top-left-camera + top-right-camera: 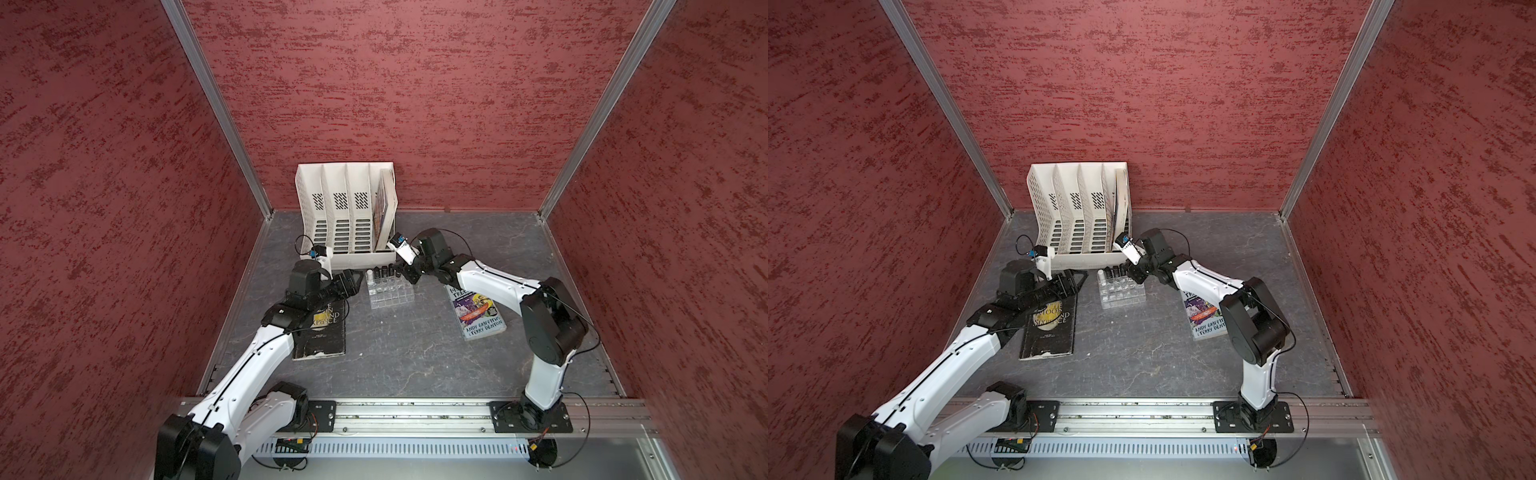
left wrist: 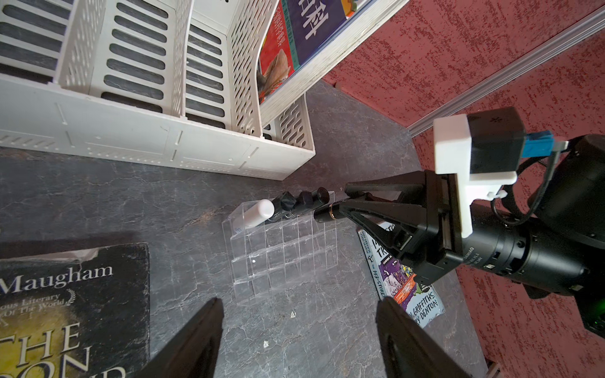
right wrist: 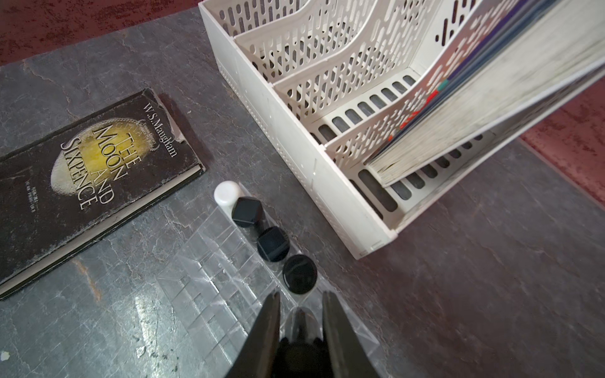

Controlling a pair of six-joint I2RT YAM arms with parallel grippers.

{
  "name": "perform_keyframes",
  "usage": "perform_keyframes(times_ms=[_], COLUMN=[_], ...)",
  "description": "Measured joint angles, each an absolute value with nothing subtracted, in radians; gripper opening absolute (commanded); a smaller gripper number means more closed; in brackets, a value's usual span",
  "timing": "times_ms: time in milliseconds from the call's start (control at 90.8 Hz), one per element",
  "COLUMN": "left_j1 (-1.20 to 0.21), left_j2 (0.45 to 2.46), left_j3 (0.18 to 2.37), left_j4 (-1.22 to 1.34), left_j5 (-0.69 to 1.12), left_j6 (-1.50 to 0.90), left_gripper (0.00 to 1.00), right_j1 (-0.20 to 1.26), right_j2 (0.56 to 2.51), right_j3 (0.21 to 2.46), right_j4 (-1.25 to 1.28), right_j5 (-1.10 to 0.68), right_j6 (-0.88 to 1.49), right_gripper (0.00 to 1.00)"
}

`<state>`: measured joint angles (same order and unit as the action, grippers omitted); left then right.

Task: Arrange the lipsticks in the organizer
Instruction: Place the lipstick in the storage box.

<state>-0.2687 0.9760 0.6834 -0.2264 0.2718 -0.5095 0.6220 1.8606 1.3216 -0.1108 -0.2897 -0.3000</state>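
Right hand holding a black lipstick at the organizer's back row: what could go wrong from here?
1. The held lipstick in the right hand sits close beside the nearest standing lipstick; lowering it may knock that one over.
2. The organizer is unbraced, the left hand open and apart from it; a push could slide it.

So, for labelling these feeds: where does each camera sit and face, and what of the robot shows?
Top views: high over the front rail, facing down toward the back wall; both arms show.
Left wrist: behind the open left gripper, faces the clear acrylic grid organizer; the right gripper, shut on a black lipstick tube, shows.
Right wrist: behind its own fingers, faces down onto the organizer.
Shared: all show the white slotted file rack.
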Motion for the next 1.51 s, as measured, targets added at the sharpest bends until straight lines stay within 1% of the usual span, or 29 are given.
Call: perform_keyframes(times_ms=[320,496,1113,1179,1245,1300,1388,1510], left_j1=[-0.268,-0.268,-0.268,-0.268,-0.268,-0.268,-0.268,-0.268], left_j2=[0.976,0.976,0.973,0.973,0.973,0.973,0.973,0.968], left_j3=[0.675,0.669,0.667,0.667,0.667,0.667,0.667,0.667], left_j4=[-0.219,-0.219,-0.216,-0.216,-0.216,-0.216,-0.216,-0.216], left_j5=[0.272,0.272,0.273,0.273,0.273,0.274,0.277,0.279], left_j6=[-0.509,-0.509,-0.509,-0.509,-0.509,-0.509,-0.509,-0.509], left_gripper=[0.76,0.76,0.75,0.75,0.75,0.75,0.75,0.75], right_j1=[0.620,0.618,0.612,0.611,0.610,0.611,0.611,0.610], right_j2=[1.880,1.911,1.917,1.917,1.917,1.917,1.917,1.917], right_j3=[1.372,1.372,1.343,1.343,1.342,1.340,1.333,1.331], right_j4=[-0.098,-0.093,-0.069,-0.069,-0.068,-0.065,-0.059,-0.050], right_j5=[-0.275,-0.268,-0.254,-0.254,-0.253,-0.253,-0.247,-0.240], right_j6=[-0.315,-0.319,-0.334,-0.334,-0.334,-0.334,-0.330,-0.330], right_gripper=[0.06,0.06,0.07,0.10,0.20,0.26,0.37,0.43])
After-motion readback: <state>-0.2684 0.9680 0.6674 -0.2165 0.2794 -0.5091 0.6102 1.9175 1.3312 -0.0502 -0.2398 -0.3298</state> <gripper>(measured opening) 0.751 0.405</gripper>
